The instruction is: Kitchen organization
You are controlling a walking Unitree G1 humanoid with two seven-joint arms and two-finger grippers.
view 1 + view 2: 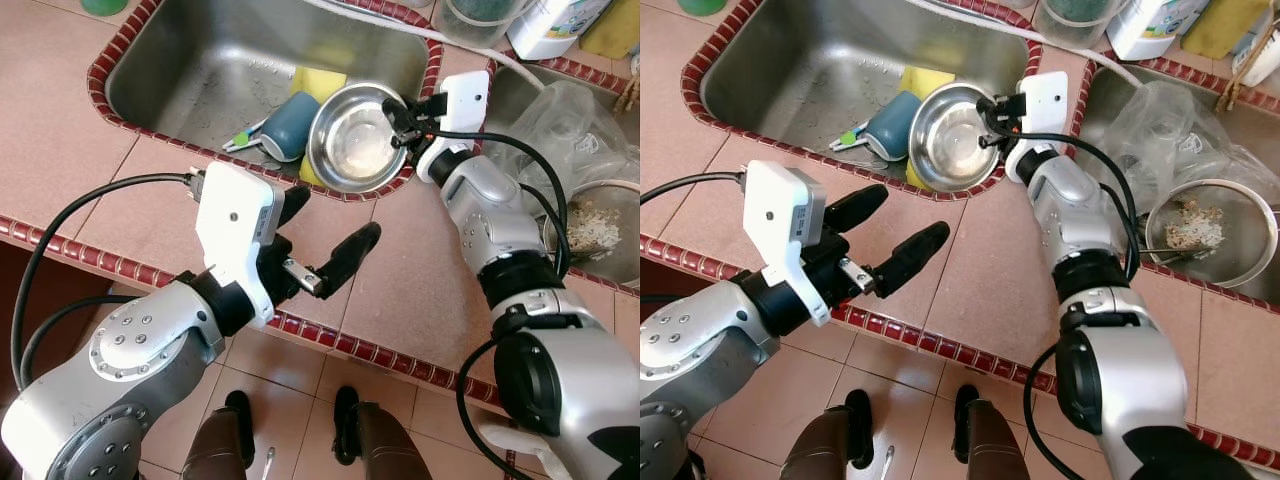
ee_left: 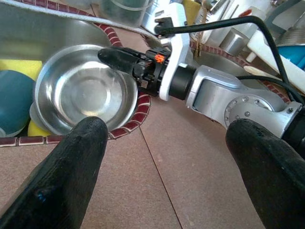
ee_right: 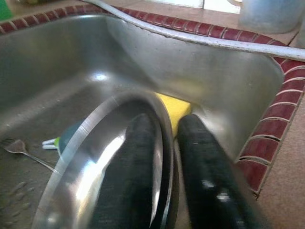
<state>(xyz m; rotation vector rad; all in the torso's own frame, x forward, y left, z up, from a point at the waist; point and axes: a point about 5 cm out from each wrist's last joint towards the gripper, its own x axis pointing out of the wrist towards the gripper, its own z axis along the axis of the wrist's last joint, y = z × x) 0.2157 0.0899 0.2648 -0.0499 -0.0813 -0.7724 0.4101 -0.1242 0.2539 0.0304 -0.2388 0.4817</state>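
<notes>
The steel bowl (image 1: 355,140) leans in the sink (image 1: 190,75) on a blue cup (image 1: 288,125) and yellow sponge (image 1: 318,80). The right gripper (image 3: 164,171) pinches its rim, probably to lift it out. The left gripper (image 1: 325,235) hovers spread wide above the counter (image 1: 60,140), ready to assist.

The steel bowl (image 1: 352,140) hides most of the yellow sponge (image 1: 318,80) and part of the blue cup (image 1: 285,126).
</notes>
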